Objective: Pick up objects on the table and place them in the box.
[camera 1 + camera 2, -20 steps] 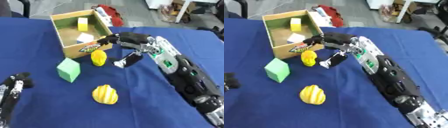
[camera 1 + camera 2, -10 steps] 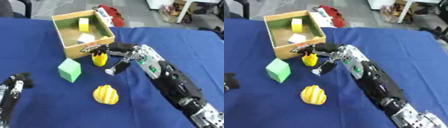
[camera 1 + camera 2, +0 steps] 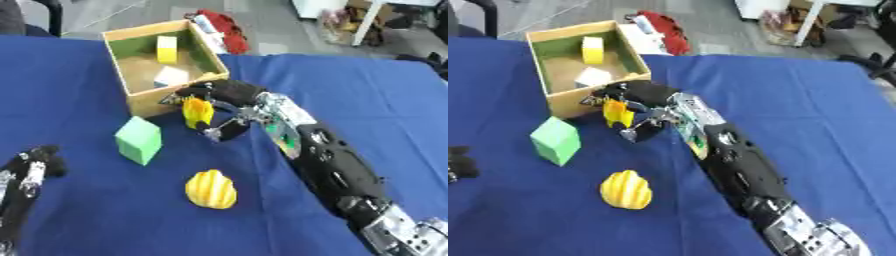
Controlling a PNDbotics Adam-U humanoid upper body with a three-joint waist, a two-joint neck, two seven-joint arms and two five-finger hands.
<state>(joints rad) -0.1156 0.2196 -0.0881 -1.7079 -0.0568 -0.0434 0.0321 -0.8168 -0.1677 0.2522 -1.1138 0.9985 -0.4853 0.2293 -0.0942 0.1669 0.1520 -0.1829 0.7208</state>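
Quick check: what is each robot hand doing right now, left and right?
Left robot hand: idle at the lower left, fingers cannot be told.
Right robot hand: fingers curled around the small yellow object beside the box.

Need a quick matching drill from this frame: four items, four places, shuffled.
Items:
1. green cube
2. ridged yellow round object
3. small yellow object
4. yellow block

Places:
A. inside the wooden box
B. at the right hand, beside the box
C. on the cloth, nearest the camera
D. on the cloth, left of the right hand

Pairs: 1-D, 2-C, 3-B, 4-A
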